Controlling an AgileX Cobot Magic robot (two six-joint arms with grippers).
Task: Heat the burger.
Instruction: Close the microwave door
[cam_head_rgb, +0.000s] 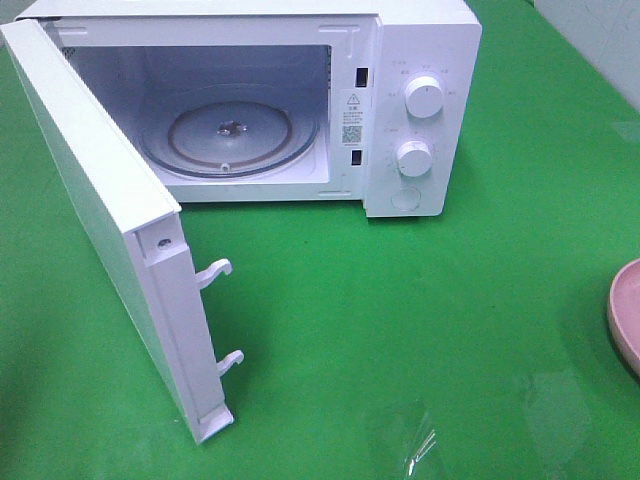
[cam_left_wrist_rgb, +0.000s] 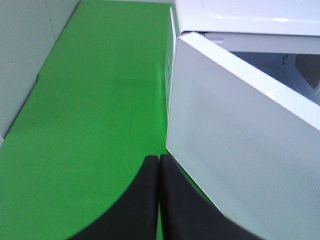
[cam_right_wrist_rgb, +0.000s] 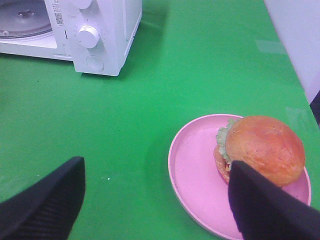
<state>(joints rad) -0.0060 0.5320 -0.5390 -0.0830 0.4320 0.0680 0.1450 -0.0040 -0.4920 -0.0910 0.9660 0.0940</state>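
The burger (cam_right_wrist_rgb: 262, 149), with a golden-brown domed bun and green lettuce, lies on a round pink plate (cam_right_wrist_rgb: 196, 172) in the right wrist view. My right gripper (cam_right_wrist_rgb: 155, 200) is open above the green table; one finger (cam_right_wrist_rgb: 265, 210) overlaps the plate's near side and the lower part of the burger. In the high view only the plate's edge (cam_head_rgb: 625, 310) shows at the right border; the burger and both grippers are out of that view. The white microwave (cam_head_rgb: 420, 90) stands at the back with its door (cam_head_rgb: 100, 220) swung wide open and its glass turntable (cam_head_rgb: 230, 130) bare. My left gripper (cam_left_wrist_rgb: 159, 200) is shut and empty beside the door's outer face (cam_left_wrist_rgb: 240, 145).
The microwave has two knobs (cam_head_rgb: 424, 98) on its right panel. The open door's latch hooks (cam_head_rgb: 215, 272) stick out toward the table's middle. A green cloth (cam_head_rgb: 400, 300) covers the table. A grey wall (cam_left_wrist_rgb: 25, 50) runs along the left side.
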